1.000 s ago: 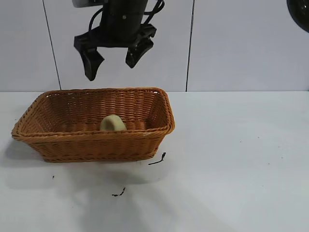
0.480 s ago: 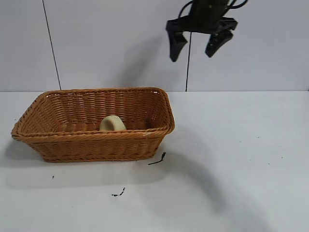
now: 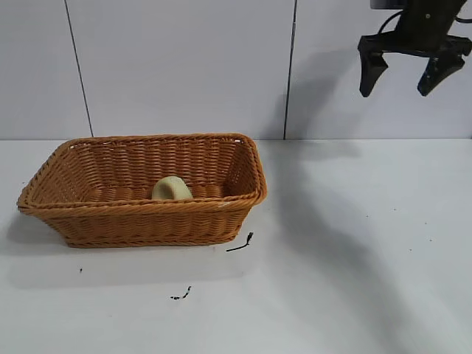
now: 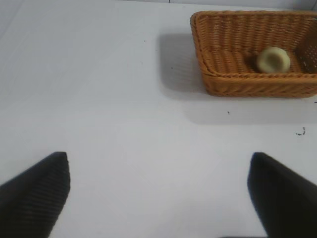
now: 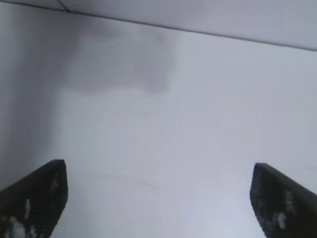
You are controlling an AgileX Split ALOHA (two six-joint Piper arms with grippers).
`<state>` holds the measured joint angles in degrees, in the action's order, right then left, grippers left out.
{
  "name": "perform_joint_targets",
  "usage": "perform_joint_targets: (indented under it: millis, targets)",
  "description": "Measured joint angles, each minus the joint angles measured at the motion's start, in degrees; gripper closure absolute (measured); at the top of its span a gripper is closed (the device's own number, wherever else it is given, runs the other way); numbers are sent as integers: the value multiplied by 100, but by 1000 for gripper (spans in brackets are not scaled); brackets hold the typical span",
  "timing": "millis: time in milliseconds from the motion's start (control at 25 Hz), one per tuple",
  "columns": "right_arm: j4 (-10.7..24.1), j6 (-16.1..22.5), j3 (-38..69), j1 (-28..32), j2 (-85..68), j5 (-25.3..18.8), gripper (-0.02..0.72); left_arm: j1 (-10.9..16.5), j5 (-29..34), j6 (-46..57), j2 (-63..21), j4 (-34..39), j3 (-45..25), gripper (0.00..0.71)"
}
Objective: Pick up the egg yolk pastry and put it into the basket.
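The egg yolk pastry (image 3: 171, 189) lies inside the basket (image 3: 110, 218), toward its front wall; the left wrist view also shows the pastry (image 4: 273, 59) in the basket (image 4: 247, 84), far off. My right gripper (image 3: 408, 78) hangs open and empty high at the upper right, well away from the basket, over bare table (image 5: 158, 163). The left gripper (image 4: 158, 183) is open too, with nothing between its fingers, and it is out of the exterior view.
Small dark scraps (image 3: 241, 243) lie on the white table in front of the basket, another scrap (image 3: 181, 294) nearer the front. A grey panelled wall (image 3: 192, 66) stands behind the table.
The right gripper has swung from above the basket across to the upper right, staying open. The pastry has stayed in the basket.
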<state>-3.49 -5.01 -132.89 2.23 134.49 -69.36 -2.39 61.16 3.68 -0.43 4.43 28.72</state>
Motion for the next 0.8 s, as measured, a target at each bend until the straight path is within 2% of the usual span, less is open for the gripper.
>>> perform_joint_targets:
  millis: [200, 800]
  targets:
    - [20, 0, 1353, 116, -940, 4, 10, 0, 0, 0, 0, 0, 0, 14]
    - [16, -39, 6014, 120, -5122, 3, 10, 0, 0, 0, 0, 0, 0, 14]
